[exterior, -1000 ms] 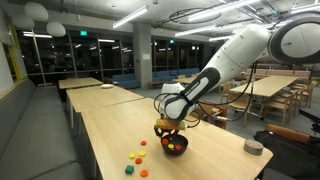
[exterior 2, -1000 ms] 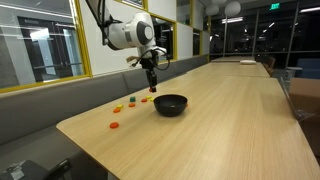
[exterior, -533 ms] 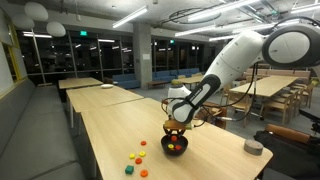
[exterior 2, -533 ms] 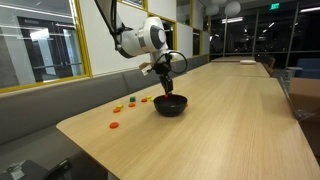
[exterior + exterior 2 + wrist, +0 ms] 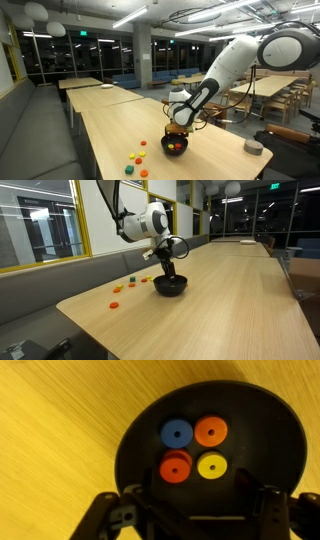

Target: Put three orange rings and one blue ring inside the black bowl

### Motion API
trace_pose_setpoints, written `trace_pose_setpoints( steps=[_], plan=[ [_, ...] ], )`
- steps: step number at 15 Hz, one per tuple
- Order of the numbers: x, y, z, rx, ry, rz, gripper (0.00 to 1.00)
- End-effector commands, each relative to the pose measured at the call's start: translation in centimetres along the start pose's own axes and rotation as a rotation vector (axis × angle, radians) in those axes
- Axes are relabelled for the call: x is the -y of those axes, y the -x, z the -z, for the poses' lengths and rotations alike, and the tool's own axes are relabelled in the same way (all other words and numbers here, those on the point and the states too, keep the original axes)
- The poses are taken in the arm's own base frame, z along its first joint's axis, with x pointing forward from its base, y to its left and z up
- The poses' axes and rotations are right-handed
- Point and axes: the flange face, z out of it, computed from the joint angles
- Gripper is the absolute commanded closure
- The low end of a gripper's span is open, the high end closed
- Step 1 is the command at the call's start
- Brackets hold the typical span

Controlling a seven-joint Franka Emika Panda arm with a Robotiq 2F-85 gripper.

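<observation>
Hovering directly above the black bowl (image 5: 135, 425), the claw (image 5: 195, 512) stood with its jaws apart and nothing between them. Beneath it, inside the bowl, lay the blue ring (image 5: 177, 432), the orange rings (image 5: 211, 430) and a yellow ring (image 5: 211, 466), close together. Loose rings (image 5: 113, 305) lay on the surface (image 5: 220, 305), off to one side of the claw.

Bright o/head strip lights (image 5: 130, 17), dark windows (image 5: 45, 225), wrist view blurry, low-res
</observation>
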Motion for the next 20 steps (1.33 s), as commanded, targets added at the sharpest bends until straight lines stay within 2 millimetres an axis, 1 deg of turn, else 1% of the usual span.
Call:
trace_pose_setpoints(
  steps=[1, 2, 6, 10, 14, 17, 20],
  plan=[
    [-0.1, 2.0, 2.5, 0.057, -0.026, 0.015, 0.00],
    [0.0, 2.8, 3.2, 0.078, -0.032, 0.022, 0.00],
    [-0.5, 7.4, 6.1, 0.147, -0.037, 0.051, 0.00],
    [-2.1, 11.3, 8.0, 0.186, -0.014, 0.101, 0.00],
    [-4.0, 15.3, 8.6, 0.220, 0.009, 0.147, 0.00],
    [-4.9, 18.6, 8.6, 0.239, -0.008, 0.159, 0.00],
    [-5.8, 21.2, 8.5, 0.250, -0.029, 0.156, 0.00]
  ],
)
